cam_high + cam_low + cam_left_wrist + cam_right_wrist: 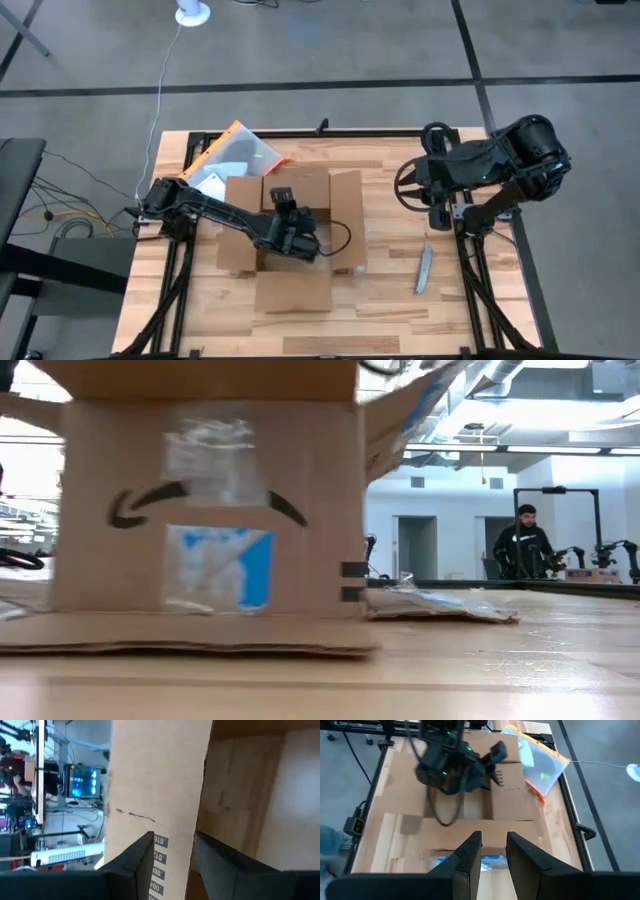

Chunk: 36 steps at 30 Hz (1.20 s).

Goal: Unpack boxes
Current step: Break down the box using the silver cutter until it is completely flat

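Observation:
The brown cardboard box stands mid-table with its flaps spread. Its near side carries a black arrow mark and blue-and-white tape, and the near flap lies flat on the table. My left gripper reaches over the box's far side. It is open, with one finger outside the far flap, which bears printed numbers, and the other finger on the inner side. My right gripper waits open at the table's right, with nothing between its fingers. My left gripper straddles the far flap's edge. I cannot tell whether either finger touches the cardboard.
An orange-edged clear pouch lies at the far left, partly under the box's flap. A grey cutter lies on the bare wood right of the box. A flat taped flap of the box lies beside it. A person stands far off in the room.

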Each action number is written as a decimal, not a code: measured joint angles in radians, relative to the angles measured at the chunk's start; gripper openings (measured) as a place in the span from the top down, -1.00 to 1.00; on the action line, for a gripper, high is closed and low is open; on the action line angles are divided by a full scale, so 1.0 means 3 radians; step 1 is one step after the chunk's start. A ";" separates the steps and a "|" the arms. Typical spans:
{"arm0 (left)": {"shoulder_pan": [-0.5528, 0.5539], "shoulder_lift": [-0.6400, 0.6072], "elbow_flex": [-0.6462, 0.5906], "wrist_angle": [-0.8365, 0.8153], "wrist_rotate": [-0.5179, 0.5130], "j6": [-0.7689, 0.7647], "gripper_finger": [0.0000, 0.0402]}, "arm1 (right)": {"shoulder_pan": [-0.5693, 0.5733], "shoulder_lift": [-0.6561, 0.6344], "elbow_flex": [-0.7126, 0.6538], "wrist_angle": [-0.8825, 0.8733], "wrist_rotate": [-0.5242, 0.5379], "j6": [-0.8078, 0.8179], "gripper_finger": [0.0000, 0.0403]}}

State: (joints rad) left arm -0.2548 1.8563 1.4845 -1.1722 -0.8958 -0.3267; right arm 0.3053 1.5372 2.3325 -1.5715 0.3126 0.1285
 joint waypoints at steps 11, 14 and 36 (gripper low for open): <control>0.0185 0.0262 0.0000 0.0229 -0.0037 0.0057 0.38 | 0.0222 0.0001 0.0001 -0.0002 0.0007 0.0095 0.61; 0.0239 0.0328 0.0000 0.0185 -0.0203 0.0039 0.44 | 0.0228 0.0001 0.0001 -0.0001 0.0020 0.0094 0.61; 0.0286 0.0086 0.1931 -0.0956 0.1438 -0.0053 1.00 | 0.0286 0.0232 -0.0489 0.0493 0.0188 0.0156 0.63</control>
State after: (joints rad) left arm -0.1689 1.8820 2.0639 -1.4589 -0.4645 -0.3426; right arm 0.3911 1.6069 2.1858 -1.4236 0.3691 0.1753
